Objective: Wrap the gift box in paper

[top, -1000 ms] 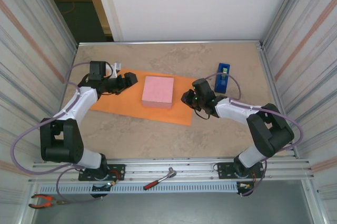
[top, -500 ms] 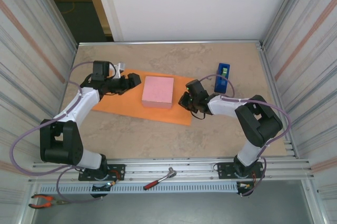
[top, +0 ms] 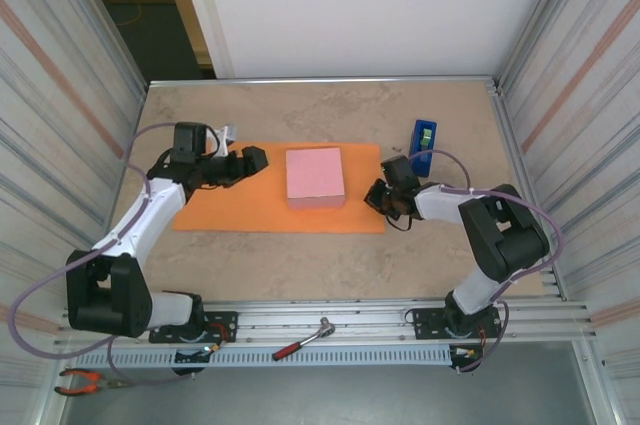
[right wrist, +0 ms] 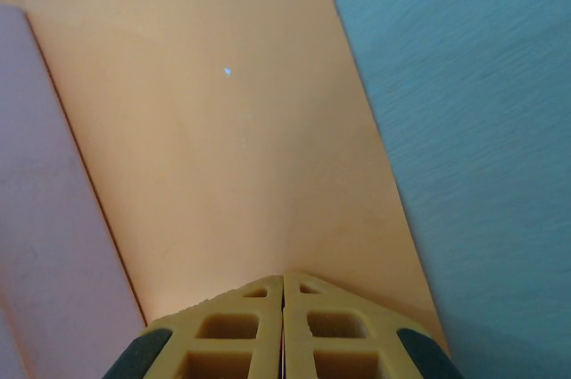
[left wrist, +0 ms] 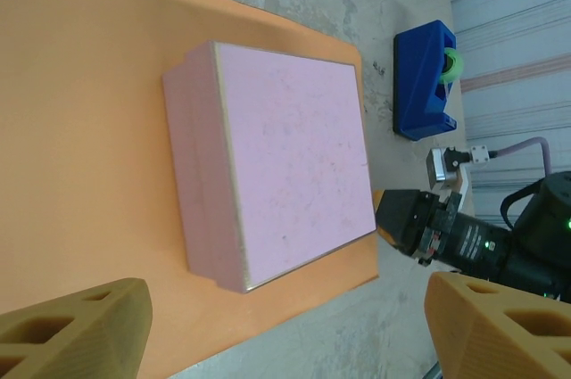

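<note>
Open beige tabletop borders the thin orange paper sheet; my right gripper sits closed at its right edge, left gripper spread wide.

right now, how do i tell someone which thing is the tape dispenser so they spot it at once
On the beige table lies a sheet of orange paper with the pink gift box on it. Just beyond the paper's far right corner stands the tape dispenser. It is the only blue thing there, a small block with a green roll at its far end.
</note>
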